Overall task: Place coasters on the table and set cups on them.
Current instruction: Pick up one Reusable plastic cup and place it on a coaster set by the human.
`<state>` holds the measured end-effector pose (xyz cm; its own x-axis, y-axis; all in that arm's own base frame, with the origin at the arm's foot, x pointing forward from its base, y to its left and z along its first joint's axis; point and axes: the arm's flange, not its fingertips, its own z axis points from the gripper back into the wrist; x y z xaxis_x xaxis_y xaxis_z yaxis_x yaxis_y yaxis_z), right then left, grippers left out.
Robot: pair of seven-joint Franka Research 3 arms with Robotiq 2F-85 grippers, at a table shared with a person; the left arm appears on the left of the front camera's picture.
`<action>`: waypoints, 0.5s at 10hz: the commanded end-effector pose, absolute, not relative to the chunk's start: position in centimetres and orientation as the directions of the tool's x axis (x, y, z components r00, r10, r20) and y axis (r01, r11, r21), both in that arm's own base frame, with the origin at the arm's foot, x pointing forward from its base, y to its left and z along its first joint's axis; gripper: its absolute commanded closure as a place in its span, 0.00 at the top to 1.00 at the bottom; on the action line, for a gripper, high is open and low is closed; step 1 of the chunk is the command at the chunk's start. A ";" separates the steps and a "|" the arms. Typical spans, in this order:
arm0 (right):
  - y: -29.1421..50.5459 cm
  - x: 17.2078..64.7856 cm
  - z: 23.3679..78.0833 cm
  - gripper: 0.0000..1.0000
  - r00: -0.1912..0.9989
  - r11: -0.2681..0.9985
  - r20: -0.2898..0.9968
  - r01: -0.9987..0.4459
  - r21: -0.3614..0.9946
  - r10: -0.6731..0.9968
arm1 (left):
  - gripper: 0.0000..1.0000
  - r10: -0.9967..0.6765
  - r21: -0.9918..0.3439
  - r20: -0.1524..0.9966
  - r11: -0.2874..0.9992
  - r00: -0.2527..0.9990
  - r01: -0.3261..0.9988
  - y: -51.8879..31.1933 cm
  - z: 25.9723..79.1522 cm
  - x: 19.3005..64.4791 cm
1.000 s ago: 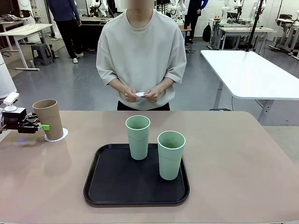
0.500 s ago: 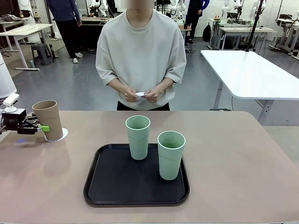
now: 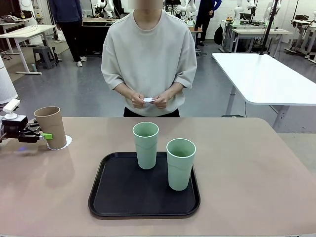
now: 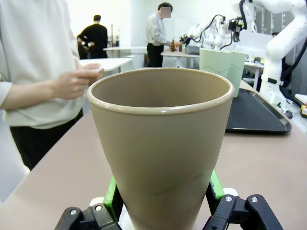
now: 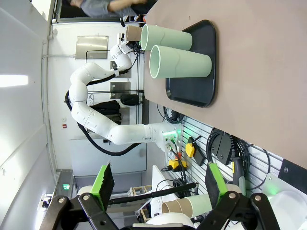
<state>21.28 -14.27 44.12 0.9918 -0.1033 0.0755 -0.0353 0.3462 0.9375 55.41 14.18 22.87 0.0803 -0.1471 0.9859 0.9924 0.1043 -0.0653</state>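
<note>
A tan-brown cup (image 3: 51, 126) stands upright on a white lacy coaster (image 3: 67, 142) at the far left of the beige table (image 3: 247, 173). My left gripper (image 3: 44, 134) is shut on it low down. In the left wrist view the green pads press both sides of the cup (image 4: 158, 143). Two mint green cups (image 3: 145, 144) (image 3: 180, 163) stand on the black tray (image 3: 113, 197). The person across the table holds another white coaster (image 3: 149, 99) in both hands. My right gripper (image 5: 158, 184) is open with nothing between its fingers, well away from the tray (image 5: 192, 91).
The tray sits in the middle of the table near the front edge. Bare tabletop lies to the right of the tray and between the tray and the tan cup. The person stands at the far edge, behind the green cups.
The left gripper and the tan cup have stayed where they were. The person's hands and the green cups have stayed put.
</note>
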 end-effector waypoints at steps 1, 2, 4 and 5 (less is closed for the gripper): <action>-14.2 21.3 44.1 1.00 0.992 0.338 0.077 -0.039 0.940 -0.100 | 0.84 -0.137 -0.028 0.990 0.086 0.040 0.996 14.4 22.8 55.7; -14.2 21.3 44.1 1.00 0.992 0.338 0.077 -0.039 0.940 -0.100 | 0.84 -0.135 -0.024 0.990 0.086 0.035 0.996 14.4 22.8 55.8; -14.2 21.3 44.1 1.00 0.992 0.338 0.077 -0.039 0.940 -0.100 | 0.84 -0.122 -0.018 0.992 0.084 0.029 0.996 14.3 22.7 55.9; -14.2 21.3 44.1 1.00 0.992 0.338 0.077 -0.039 0.940 -0.100 | 0.84 -0.116 -0.012 0.993 0.078 0.021 0.997 14.3 22.7 55.9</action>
